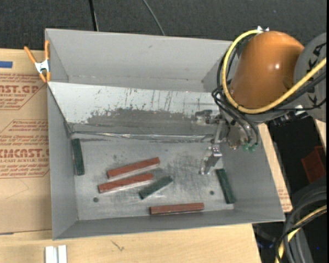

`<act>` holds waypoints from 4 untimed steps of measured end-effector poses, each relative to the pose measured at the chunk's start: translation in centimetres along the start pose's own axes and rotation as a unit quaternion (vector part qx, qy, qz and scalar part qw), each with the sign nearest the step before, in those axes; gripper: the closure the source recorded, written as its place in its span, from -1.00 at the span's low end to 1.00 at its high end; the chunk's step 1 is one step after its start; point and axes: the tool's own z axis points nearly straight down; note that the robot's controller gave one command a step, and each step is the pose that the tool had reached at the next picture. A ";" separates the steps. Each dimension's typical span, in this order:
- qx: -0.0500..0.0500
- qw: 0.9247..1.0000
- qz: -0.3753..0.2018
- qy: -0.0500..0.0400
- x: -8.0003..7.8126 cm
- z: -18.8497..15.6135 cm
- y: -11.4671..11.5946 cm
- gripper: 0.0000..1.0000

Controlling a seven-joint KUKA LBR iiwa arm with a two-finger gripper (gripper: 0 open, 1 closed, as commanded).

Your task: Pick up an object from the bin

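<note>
Close to the near wall of the bin (pixel 98 227) I see a red-brown stick (pixel 176 208) lying flat. A bit further in, the middle green stick (pixel 155 187) lies slanted on the floor. Its left end is just beside a pair of red-brown sticks (pixel 133 167) that lie side by side. Near the right wall lies the right green stick (pixel 225 185). My gripper (pixel 209 163) hangs low just beside its far end, a little toward the middle of the bin. I cannot tell if the hand is wide or narrow, and I see nothing in it. The left green stick (pixel 77 156) lies by the left wall, well apart from the hand. I think I am at the reaching step, with nothing picked up yet. Next I would need to move the hand over the right green stick, turn it to sit across the stick, go down and squeeze.
</note>
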 end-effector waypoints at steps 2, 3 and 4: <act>0.000 0.990 0.142 0.002 0.9 6.4 5.0 -1.00; 0.000 0.988 0.152 -0.003 -1.5 11.7 4.1 -1.00; -0.003 0.988 0.154 -0.005 -0.4 17.3 9.1 1.00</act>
